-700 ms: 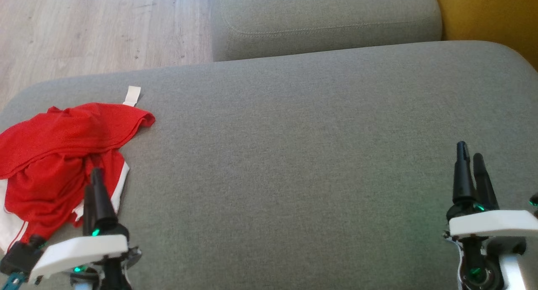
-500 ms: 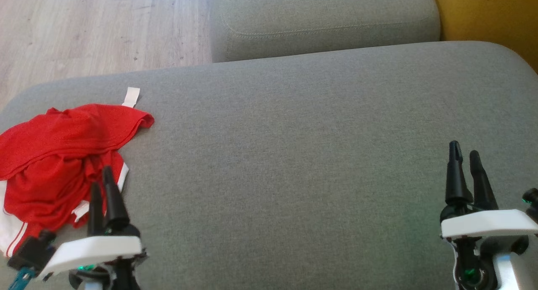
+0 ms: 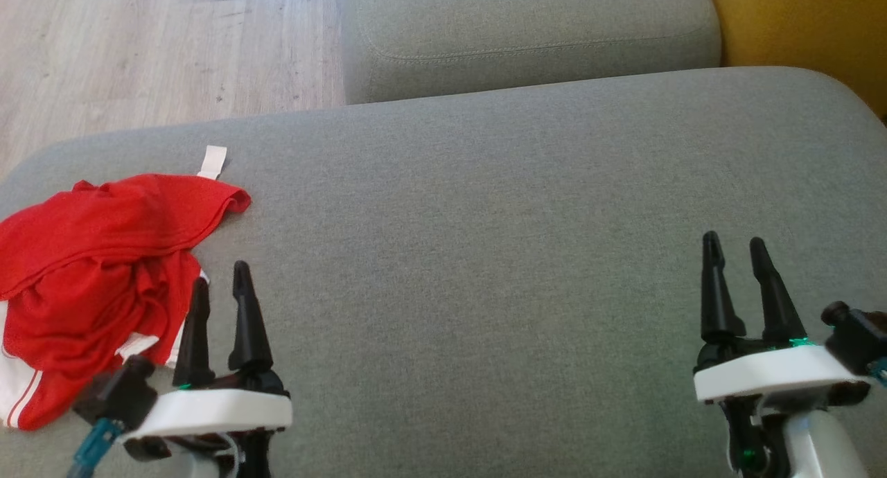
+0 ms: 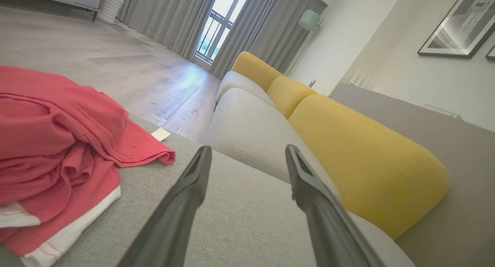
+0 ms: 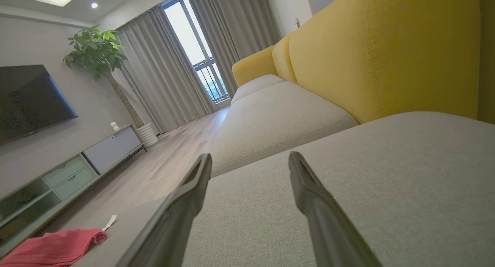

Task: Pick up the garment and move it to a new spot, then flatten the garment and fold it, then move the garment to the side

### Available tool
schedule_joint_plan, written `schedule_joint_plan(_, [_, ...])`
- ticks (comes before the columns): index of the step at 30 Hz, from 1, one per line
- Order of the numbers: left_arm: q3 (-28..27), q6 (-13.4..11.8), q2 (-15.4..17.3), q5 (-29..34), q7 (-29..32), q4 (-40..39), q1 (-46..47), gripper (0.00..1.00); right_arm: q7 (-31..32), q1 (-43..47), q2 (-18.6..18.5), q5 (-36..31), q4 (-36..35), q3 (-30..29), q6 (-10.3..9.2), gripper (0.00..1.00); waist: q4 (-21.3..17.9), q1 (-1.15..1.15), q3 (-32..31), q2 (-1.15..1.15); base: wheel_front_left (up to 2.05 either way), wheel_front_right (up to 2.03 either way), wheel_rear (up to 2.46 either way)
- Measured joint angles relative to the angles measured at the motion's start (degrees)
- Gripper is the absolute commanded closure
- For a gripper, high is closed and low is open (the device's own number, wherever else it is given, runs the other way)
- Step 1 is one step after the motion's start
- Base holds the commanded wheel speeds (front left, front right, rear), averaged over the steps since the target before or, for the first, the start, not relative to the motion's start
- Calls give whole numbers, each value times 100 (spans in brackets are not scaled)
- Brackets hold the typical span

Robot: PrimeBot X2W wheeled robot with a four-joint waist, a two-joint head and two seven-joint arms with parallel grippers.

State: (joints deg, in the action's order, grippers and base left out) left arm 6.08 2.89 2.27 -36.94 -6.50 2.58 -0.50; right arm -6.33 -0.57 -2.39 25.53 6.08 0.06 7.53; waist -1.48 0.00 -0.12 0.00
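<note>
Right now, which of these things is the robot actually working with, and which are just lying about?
Part of the job: red garment, crumpled on the grey seat cushion; left gripper and right gripper, both open and empty.

Just lying about: yellow back cushions, television, potted plant, framed picture.

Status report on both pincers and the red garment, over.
Left pincer open, empty, beside red garment. Right pincer open, empty. Garment crumpled on grey sofa cushion. Nothing between.
</note>
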Motion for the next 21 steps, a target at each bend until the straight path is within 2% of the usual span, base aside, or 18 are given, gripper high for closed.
schedule_joint_plan(7, [197, -210, 29, 734, -124, 5, -24, 0, -133, 1, -1, -777, 9, 89, 0, 0, -13, 0, 13, 0, 0, 0, 0])
schedule_joint_plan(21, [723, -601, 285, 1793, -344, 73, -106, 0, -334, 1, -2, -2218, 59, 193, 0, 0, -39, 0, 52, 0, 0, 0, 0])
